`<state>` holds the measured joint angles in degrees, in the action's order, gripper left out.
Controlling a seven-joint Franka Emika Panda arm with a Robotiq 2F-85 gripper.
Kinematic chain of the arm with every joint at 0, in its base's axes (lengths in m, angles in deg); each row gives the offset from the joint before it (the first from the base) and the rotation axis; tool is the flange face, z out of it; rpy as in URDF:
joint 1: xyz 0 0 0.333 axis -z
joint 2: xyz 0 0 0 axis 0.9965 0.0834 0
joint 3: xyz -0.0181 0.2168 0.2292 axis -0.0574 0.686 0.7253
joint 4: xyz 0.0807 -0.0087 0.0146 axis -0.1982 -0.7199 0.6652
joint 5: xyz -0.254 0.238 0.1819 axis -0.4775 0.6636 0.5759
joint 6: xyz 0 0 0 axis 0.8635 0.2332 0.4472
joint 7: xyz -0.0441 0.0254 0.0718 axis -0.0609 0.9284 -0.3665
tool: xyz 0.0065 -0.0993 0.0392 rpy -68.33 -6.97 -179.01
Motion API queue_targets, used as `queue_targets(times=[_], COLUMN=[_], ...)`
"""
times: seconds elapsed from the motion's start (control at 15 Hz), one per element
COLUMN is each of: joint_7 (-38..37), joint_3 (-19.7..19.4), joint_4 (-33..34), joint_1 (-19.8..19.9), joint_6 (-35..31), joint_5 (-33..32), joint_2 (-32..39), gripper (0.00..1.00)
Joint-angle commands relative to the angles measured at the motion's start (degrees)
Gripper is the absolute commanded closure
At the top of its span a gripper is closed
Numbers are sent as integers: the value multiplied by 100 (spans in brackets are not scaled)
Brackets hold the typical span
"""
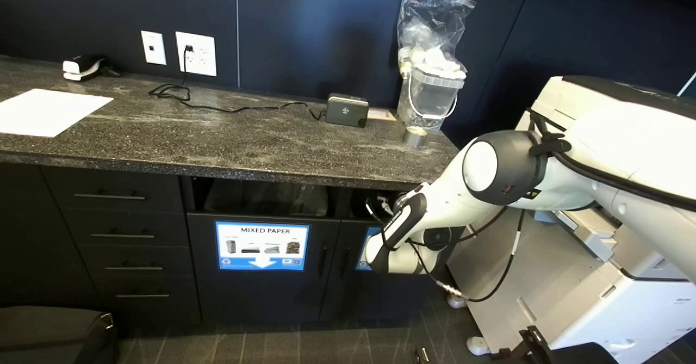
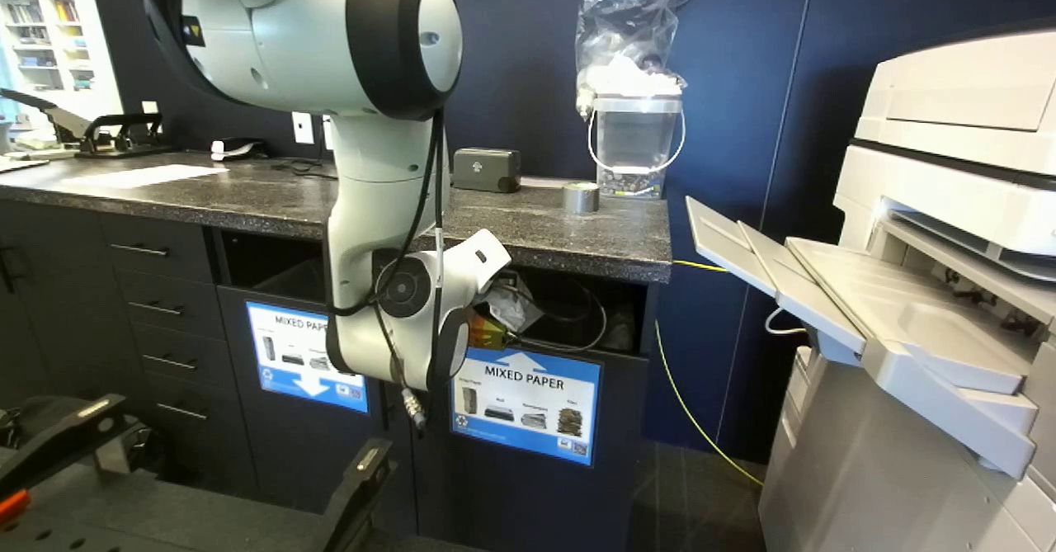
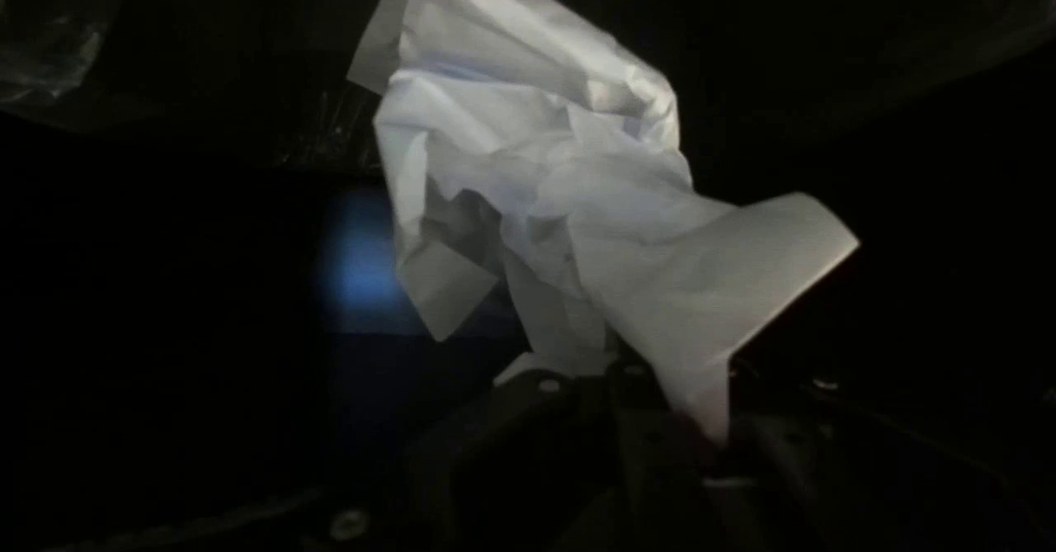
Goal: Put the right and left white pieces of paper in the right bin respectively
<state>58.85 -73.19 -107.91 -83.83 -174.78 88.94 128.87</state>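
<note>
A large pale copier [image 2: 891, 461] stands to the right of the end effector [image 3: 592, 380] in both exterior views. Above the end effector, and off to its left, runs the dark speckled worktop [image 1: 244, 138]. Just under its edge is the right bin [image 2: 528, 502], and the end effector points into the bin's wide opening; how deep is hidden. Up and slightly right of the end effector, on the worktop, stands a clear bucket [image 2: 634, 139] with a plastic bag [image 2: 627, 32] on top. Below the end effector, the bin's front carries a MIXED PAPER sign [image 2: 526, 406]. Well to its left lies a flat white sheet [image 1: 51, 112]. The end effector's jaws are close together, clamped on a crumpled white piece of paper [image 3: 615, 176] that sticks out past them. Near the bucket, above the end effector, rests a silver tape roll [image 2: 580, 198]
</note>
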Motion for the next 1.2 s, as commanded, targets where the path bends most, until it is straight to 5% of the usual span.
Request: queue_targets(times=[0.0, 0.4, 0.47, 0.6, 1.13], joint_7=[-98, -80, -107, -103, -10], joint_3=[-84, -109, -102, -111, -224], joint_4=[81, 16, 13, 0, -26], joint_1=[-120, -136, -125, -130, -190], joint_6=[-212, -118, -61, -1, 750], joint_5=[196, 204, 174, 154, 119], joint_2=[-6, -5, -5, -3, 3], gripper=[95, 97, 71, 68, 8])
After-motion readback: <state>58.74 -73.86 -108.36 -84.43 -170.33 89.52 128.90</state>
